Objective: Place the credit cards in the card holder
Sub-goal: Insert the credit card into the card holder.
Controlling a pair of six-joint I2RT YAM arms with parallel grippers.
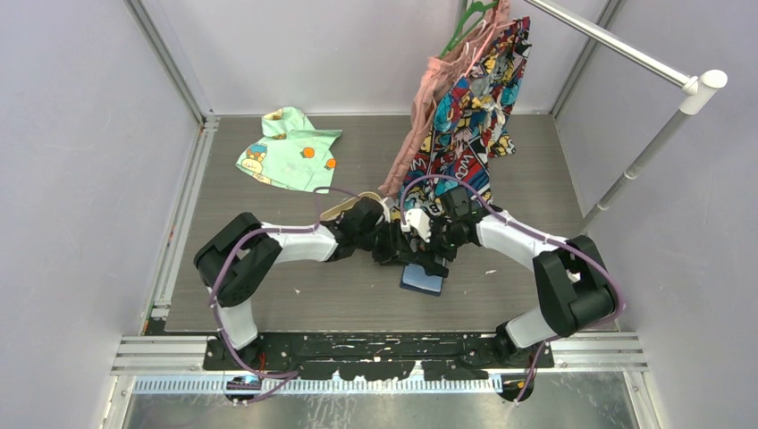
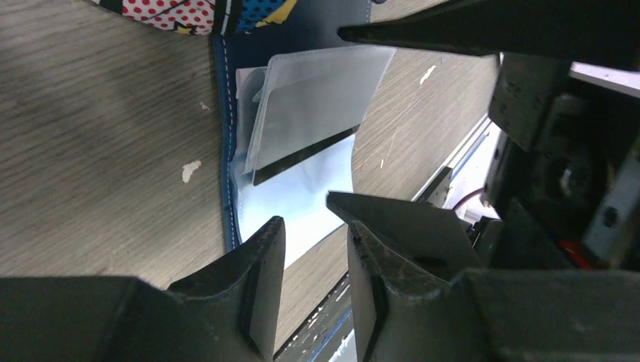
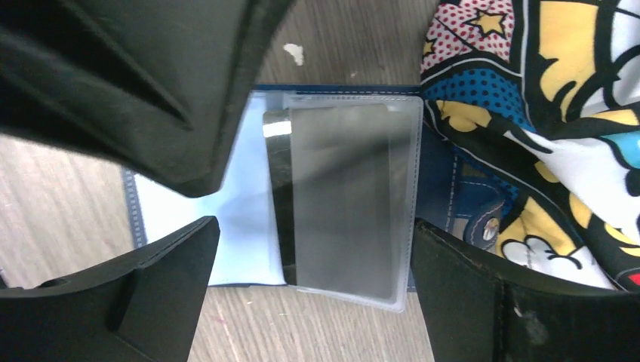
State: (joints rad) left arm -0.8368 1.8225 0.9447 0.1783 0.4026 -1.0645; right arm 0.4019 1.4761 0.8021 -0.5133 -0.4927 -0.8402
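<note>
A bench (image 1: 357,304) with a grey wood-grain top is enclosed by pale walls (image 1: 80,179) on the left, right and far sides. A metal frame strip is fixed along its near edge. At the far right a white clothes rail (image 1: 626,54) is mounted, and from it a comic-print garment (image 1: 469,116) and a pink garment (image 1: 427,98) are hung down to the bench. A light green child's shirt (image 1: 288,150) is laid flat at the far left.

The left arm (image 1: 268,250) and the right arm (image 1: 536,255) are bent inward and meet at the centre, so much of the middle is hidden from above. A tan object (image 1: 341,209) is seen only in part behind the left arm.

The card holder (image 1: 420,279) is lying open on the bench at the centre, and its far side with the snap tab is touched by the hem of the comic-print garment. One dark credit card (image 3: 276,188) is pushed mostly into a clear pocket of it. The right tool (image 3: 313,226) is held above this pocket with the jaws wide apart and nothing is gripped. The left tool (image 2: 314,241) is just beside the card holder, its jaws partly apart with nothing between them. Some small white flecks (image 2: 191,170) are scattered on the bench.
</note>
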